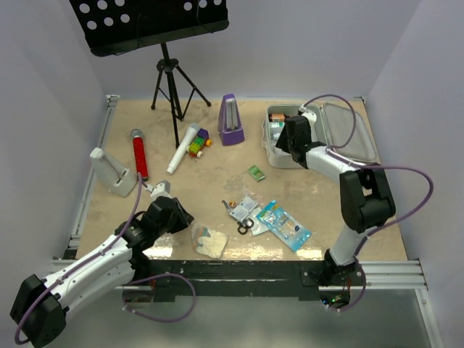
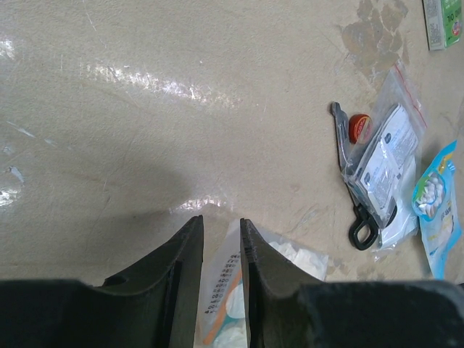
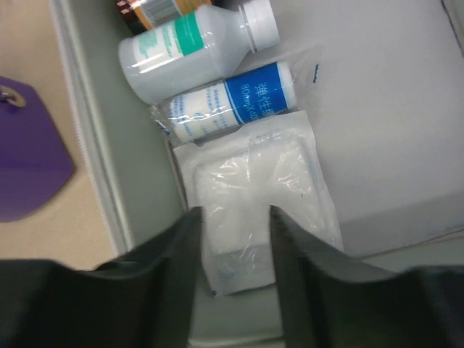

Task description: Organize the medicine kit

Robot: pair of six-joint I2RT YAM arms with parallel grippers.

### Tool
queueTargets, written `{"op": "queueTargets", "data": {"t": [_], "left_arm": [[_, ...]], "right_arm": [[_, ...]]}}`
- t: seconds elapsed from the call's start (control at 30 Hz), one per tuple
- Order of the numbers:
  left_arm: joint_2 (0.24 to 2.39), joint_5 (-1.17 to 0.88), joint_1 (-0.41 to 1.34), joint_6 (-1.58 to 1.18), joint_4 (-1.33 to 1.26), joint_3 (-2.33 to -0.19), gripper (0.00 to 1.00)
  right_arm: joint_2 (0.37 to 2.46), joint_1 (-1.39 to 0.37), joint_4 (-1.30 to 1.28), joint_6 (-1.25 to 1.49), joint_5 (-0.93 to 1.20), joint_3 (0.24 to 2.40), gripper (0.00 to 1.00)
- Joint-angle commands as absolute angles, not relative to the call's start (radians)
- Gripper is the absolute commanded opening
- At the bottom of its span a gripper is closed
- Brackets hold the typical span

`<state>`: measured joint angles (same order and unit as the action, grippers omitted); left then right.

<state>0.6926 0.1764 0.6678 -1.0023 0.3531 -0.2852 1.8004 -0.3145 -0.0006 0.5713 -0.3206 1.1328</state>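
Finding the medicine kit (image 1: pixel 330 127) lying open at the far right corner of the worktop (image 1: pixel 210 185), lid folded out toward the right edge. Seeing the right fingers (image 3: pixel 181 246) hanging inside the kit's base with a clear gap between them, standing over the near end of a white packet (image 3: pixel 254 181) and gripping nothing. Noting the packet lying flat on the kit floor, touching a blue-labelled roll (image 3: pixel 232 98), with a white bottle (image 3: pixel 188 43) just beyond that. Catching a purple metronome (image 1: pixel 231 119) standing near the kit on its left. Seeing the left fingers (image 2: pixel 185 254) sitting low near the middle of the near edge, only narrowly apart, with a clear bag (image 2: pixel 290 257) of white pads showing in the gap; failing to tell whether pinching it or merely hovering. Spotting scissors (image 2: pixel 355 210) lying near that bag.
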Motion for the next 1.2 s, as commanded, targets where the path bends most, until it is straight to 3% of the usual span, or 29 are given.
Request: {"op": "queueTargets", "data": {"t": [0.0, 0.13, 0.3, 0.53, 0.73, 0.93, 1.17], "left_arm": [[0.704, 0.183, 0.661, -0.98, 0.319, -0.305, 0.31], [0.701, 0.175, 0.664, -0.983, 0.314, -0.305, 0.31], [0.69, 0.17, 0.663, -0.991, 0.318, -0.302, 0.31], [0.667, 0.164, 0.664, -1.011, 0.33, -0.29, 0.31], [0.658, 0.155, 0.663, -1.022, 0.34, -0.291, 0.31], [0.637, 0.158, 0.664, -1.028, 0.356, -0.287, 0.31], [0.634, 0.164, 0.664, -1.025, 0.368, -0.287, 0.31]], "right_arm": [[1.658, -0.314, 0.002, 0.534, -0.29, 1.118, 0.55], [1.615, -0.316, -0.048, 0.491, -0.311, 1.115, 0.57], [1.597, -0.357, -0.045, 0.439, -0.344, 1.059, 0.51], [1.512, -0.613, -0.006, 0.423, -0.428, 0.988, 0.52], [1.584, -0.687, -0.006, 0.4, -0.411, 0.982, 0.57], [1.712, -0.692, -0.011, 0.413, -0.492, 1.022, 0.68], [1.818, -0.692, -0.012, 0.419, -0.495, 1.075, 0.7]]}}
